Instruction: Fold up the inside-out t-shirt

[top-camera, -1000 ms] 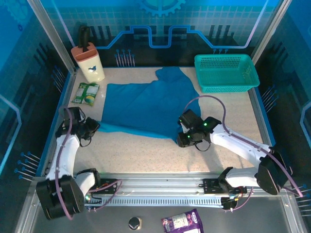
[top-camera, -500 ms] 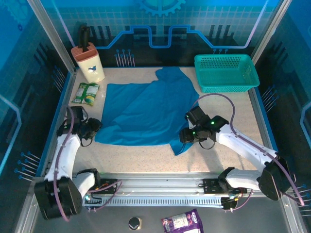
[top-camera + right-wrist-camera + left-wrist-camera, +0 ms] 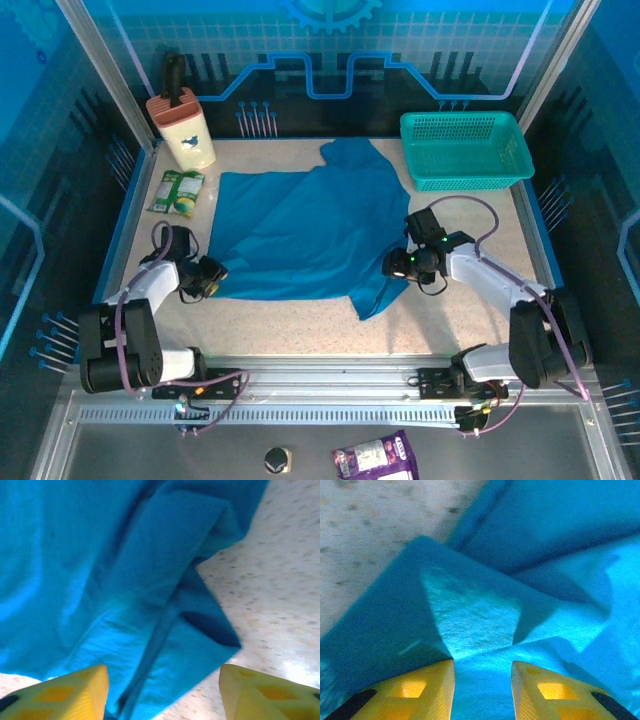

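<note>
Top external: we are holding the left gripper (image 3: 212, 276) narrowly parted, the right gripper (image 3: 393, 266) wide apart, both empty, at the blue t-shirt (image 3: 300, 225).

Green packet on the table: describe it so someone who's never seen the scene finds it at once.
Take the speckled table, with the blue t-shirt spread across its middle. Just off the shirt's far-left corner, in front of the tall cream container, lies a small green packet. Unlike the upright container and the plain cloth, it is flat, green and printed.
</note>
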Robot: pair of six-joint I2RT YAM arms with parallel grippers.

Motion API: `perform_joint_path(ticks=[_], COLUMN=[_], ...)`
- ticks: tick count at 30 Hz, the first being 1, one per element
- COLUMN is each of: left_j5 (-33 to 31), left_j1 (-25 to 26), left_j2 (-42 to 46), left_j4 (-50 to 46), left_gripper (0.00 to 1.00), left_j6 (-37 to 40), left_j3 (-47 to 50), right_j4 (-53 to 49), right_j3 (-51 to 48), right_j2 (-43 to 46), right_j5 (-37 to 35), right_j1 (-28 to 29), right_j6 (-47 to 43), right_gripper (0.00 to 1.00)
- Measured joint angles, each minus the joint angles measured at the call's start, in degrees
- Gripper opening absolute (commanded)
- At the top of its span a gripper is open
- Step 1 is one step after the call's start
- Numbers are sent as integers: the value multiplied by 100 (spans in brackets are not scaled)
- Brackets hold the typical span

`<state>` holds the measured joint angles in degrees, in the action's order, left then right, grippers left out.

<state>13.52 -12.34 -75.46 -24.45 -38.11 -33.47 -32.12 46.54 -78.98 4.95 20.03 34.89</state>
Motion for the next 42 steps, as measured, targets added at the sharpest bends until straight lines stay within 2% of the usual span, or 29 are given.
perform_joint_path(ticks=[6, 7, 8, 11, 13, 16, 22, 27, 31, 35, 42], left_j5=[50, 50, 50, 57, 76, 76, 79, 210, 352, 382, 343], left_j1=[-315, -326, -332, -332, -332, -332, -332, -330, -227, 127, 341], left_j2=[295, 389, 485, 662, 710, 774, 848, 452, -168, -745, -1711], left_j4=[81, 76, 81, 79, 76, 4, -61, 0, -9, -4, 162], left_gripper=[35, 35, 35, 35, 36, 35, 35, 34, 34, 33, 31], left_j6=[-101, -103, -105, -109, -138, -175, -208, -186, -46, 131, 223], left_j3=[216, 229, 236, 234, 232, 149, -243, -459, -752, -1152, -1759], right_j4=[957, 1029, 1058, 1067, 1047, 901, -142, -811, -1032, -903, -120], right_j3=[-173, -240, -310, -448, -529, -796, -1366, -1355, -772, 7, 496], right_j2=[-647, -688, -710, -669, -557, -114, 975, 1279, 1165, 704, -531], right_j5=[938, 999, 1023, 1014, 905, 704, 153, 33, -107, -170, 479], right_j1=[-28, -31, -37, -98, -98, -98, -61, -7, -7, -92, -417], right_j6=[125, 162, 232, 369, 468, 667, 1429, 1915, 1794, 1248, 118], right_gripper=[75, 78, 85, 88, 100, 100, 100, 100, 100, 99, 100])
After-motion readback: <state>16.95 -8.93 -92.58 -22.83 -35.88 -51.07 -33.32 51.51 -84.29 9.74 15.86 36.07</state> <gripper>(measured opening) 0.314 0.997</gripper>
